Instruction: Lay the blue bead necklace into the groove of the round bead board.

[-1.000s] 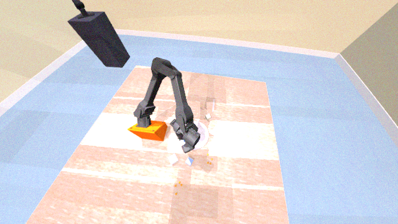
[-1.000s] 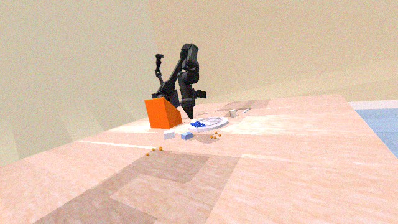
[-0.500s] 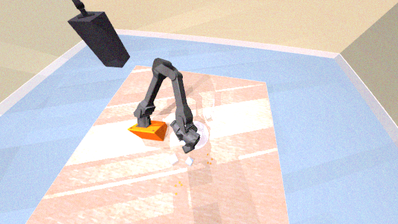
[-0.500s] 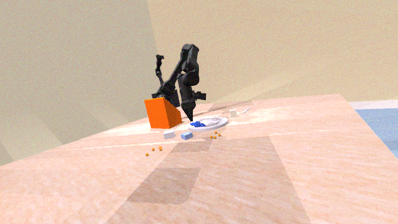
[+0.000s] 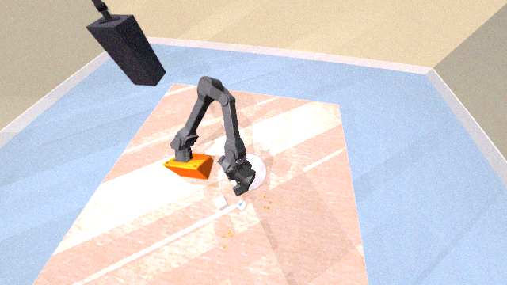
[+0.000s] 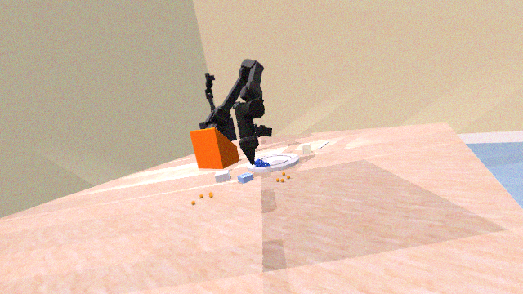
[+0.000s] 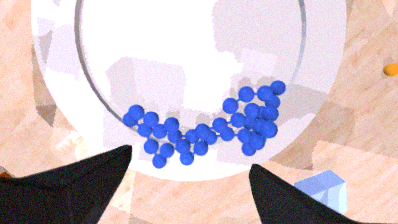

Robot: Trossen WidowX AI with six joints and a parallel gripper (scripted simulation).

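Note:
The blue bead necklace (image 6: 261, 163) (image 7: 202, 132) lies bunched on the near part of the round white bead board (image 5: 260, 174) (image 6: 282, 162) (image 7: 55, 75). In the wrist view its beads form a wide clump, piled up at the right and folded at the left, and cover the near arc of the board's thin dark groove. The groove's left and right sides show bare. My gripper (image 7: 192, 161) is open and empty, its two fingertips at the board's near edge, one on each side of the necklace's middle. In the top view the arm hides the necklace.
A light blue block (image 5: 241, 204) (image 6: 245, 178) (image 7: 322, 191) and a white block (image 5: 220, 203) (image 6: 222, 176) lie near the board. Small orange beads lie in two groups. A pale block (image 6: 306, 149) stands behind the board. The orange base (image 5: 190, 166) (image 6: 208, 149) is beside the board.

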